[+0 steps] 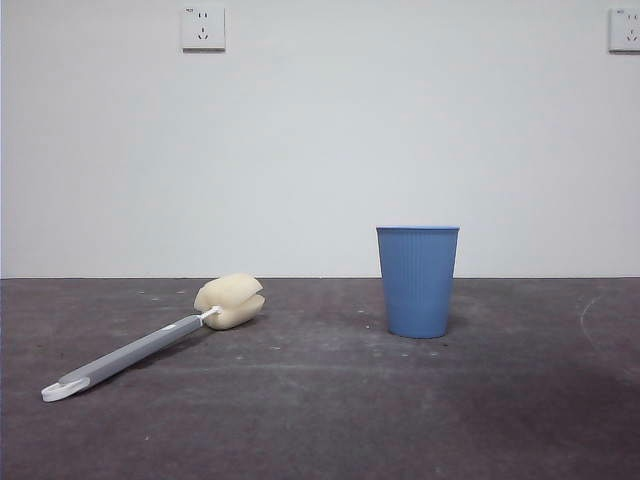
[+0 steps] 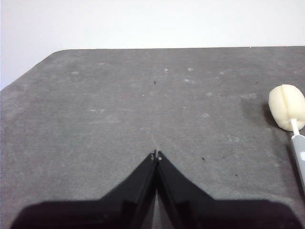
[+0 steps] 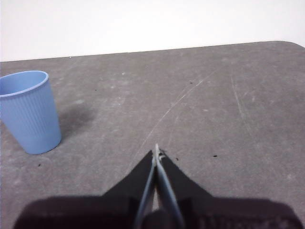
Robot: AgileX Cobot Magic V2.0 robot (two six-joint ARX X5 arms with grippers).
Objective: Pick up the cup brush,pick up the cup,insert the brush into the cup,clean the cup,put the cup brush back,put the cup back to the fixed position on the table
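The cup brush (image 1: 150,345) lies flat on the table (image 1: 320,420) at the left, its cream sponge head (image 1: 231,301) toward the wall and its white looped end (image 1: 60,390) toward the front. The blue ribbed cup (image 1: 417,281) stands upright to the right of centre. In the left wrist view my left gripper (image 2: 156,155) is shut and empty, with the cup brush (image 2: 290,114) off to one side, apart from it. In the right wrist view my right gripper (image 3: 156,149) is shut and empty, and the cup (image 3: 28,112) stands well away from it. Neither arm shows in the front view.
A white wall stands behind the table, with a socket (image 1: 203,28) high at the left and another socket (image 1: 625,30) at the right edge. The table's rounded corners show in both wrist views.
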